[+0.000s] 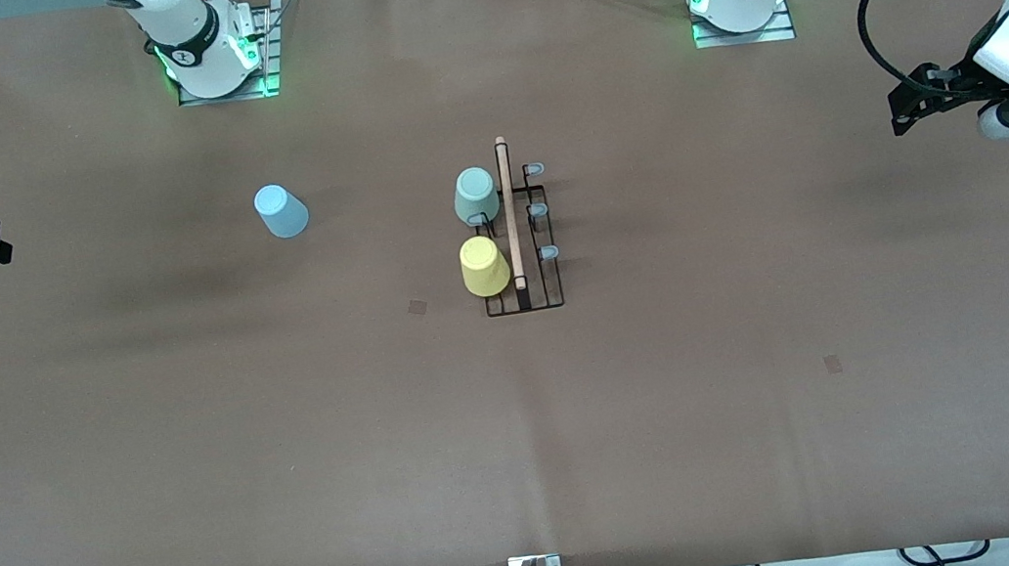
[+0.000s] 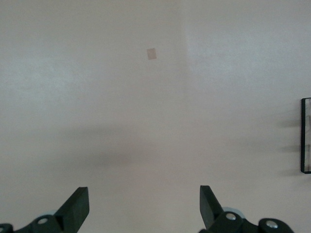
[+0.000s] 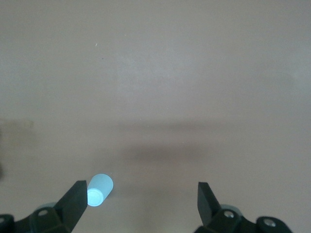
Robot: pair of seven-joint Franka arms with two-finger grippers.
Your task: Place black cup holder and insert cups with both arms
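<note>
Left end effector [image 2: 144, 206]: fingers spread apart, holding nothing; raised over the table [image 1: 695, 375] at the left arm's end; arm waits.
Right end effector [image 3: 143, 204]: fingers spread apart, holding nothing; raised over the table's right-arm end.
Holder [image 1: 528, 250]: stands on the table about midway between the two end effectors, well apart from both; its edge shows in the left wrist view [image 2: 306, 136].
Green cup [image 1: 475, 195]: inverted on a holder peg, on the side toward the right end effector.
Yellow cup [image 1: 483, 266]: inverted on the next peg, just beside the green cup, nearer the front camera.
Blue cup [image 1: 281, 211]: on the table, apart from the holder, between it and the right end effector; seen in the right wrist view [image 3: 99, 190].
</note>
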